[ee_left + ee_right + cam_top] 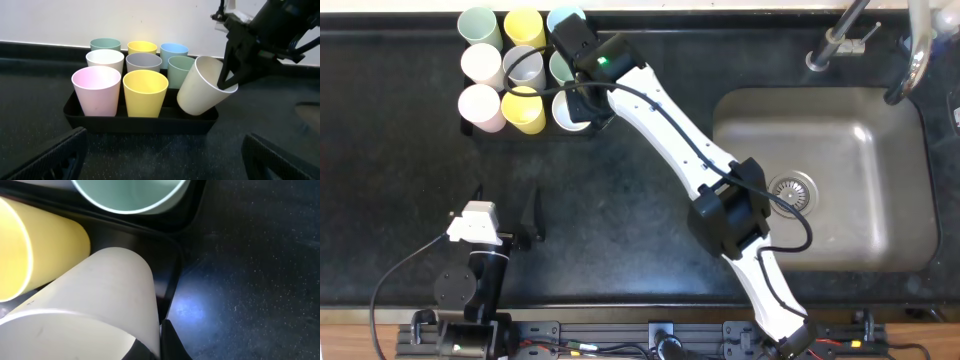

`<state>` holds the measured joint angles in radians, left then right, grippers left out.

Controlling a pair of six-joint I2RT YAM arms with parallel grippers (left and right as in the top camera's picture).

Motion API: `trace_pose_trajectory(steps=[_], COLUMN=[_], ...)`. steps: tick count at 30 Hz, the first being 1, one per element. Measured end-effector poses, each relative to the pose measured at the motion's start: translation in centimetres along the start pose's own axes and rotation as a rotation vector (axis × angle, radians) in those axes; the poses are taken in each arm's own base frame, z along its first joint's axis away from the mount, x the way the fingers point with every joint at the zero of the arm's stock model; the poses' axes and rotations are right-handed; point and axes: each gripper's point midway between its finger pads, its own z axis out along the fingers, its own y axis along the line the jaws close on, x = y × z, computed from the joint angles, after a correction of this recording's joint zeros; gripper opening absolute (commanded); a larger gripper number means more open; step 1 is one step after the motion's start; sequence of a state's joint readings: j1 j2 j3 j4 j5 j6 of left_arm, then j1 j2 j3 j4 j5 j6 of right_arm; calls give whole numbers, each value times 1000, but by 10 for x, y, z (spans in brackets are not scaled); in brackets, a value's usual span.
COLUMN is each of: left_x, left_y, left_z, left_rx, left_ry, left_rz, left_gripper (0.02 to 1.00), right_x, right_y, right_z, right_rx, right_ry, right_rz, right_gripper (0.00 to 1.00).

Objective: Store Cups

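Above the dark speckled worktop point(620, 230), at about 7 o'clock in the top view, the left gripper point(506, 208) hovers with its jaws wide apart, holding nothing. Ahead of it, toward 11 o'clock, sits the black plastic tray point(140, 122). Its near row holds a pink plastic cup point(97, 90), a yellow plastic cup point(145, 92) and, in the 3 o'clock corner, a white plastic cup point(200, 92) that leans out toward 3 o'clock. That cup's base shows above the tray's near wall, but I cannot tell whether it touches the tray floor. The right gripper point(226, 75) has its jaws clamped on the white plastic cup's raised rim. Behind stand a second white cup point(105, 59), a grey cup point(143, 62) and a pale green cup point(180, 67), the last partly hidden by the tilted one. Of the far green cup point(105, 45), far yellow cup point(142, 47) and blue cup point(174, 49), little more than the rims show. At 3 o'clock lies the steel sink point(880, 150); its faucet point(840, 40) is cut off at 1 o'clock.
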<state>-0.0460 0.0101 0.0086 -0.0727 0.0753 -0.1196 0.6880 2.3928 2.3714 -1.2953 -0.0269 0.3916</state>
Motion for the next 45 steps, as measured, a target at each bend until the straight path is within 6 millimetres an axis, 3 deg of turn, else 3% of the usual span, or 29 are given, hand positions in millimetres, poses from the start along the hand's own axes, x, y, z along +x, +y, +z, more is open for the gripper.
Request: trace_pose_trajectory(steps=[11,22,31,32,35,36,37,38,40,43,45], left_x=[0,0,0,0,0,0,0,0,0,0,0], left_y=[0,0,0,0,0,0,0,0,0,0,0], left_z=[0,0,0,0,0,0,0,0,0,0,0], left_rx=[0,0,0,0,0,0,0,0,0,0,0], left_ry=[0,0,0,0,0,0,0,0,0,0,0], left_rz=[0,0,0,0,0,0,0,0,0,0,0], left_gripper=[1000,1000,1000,1000,1000,1000,998,1000,1000,1000,1000], right_x=[-3,-7,-11,-12,-22,-24,-27,-28,-24,-13,-2], right_y=[-2,-1,1,2,3,1,-2,-5,-33,-68,-97], right_z=[10,18,17,14,-27,-43,-70,-89,-189,-249,-276], right_rx=[16,10,2,-2,-13,-12,-13,-12,-2,24,55], right_ry=[-6,-17,-34,-42,-109,-132,-168,-195,-326,-414,-457], right_rz=[-6,-18,-57,-64,-119,-125,-139,-151,-175,-163,-129], right_gripper=[71,240,555,634,757,838,985,996,998,996,998])
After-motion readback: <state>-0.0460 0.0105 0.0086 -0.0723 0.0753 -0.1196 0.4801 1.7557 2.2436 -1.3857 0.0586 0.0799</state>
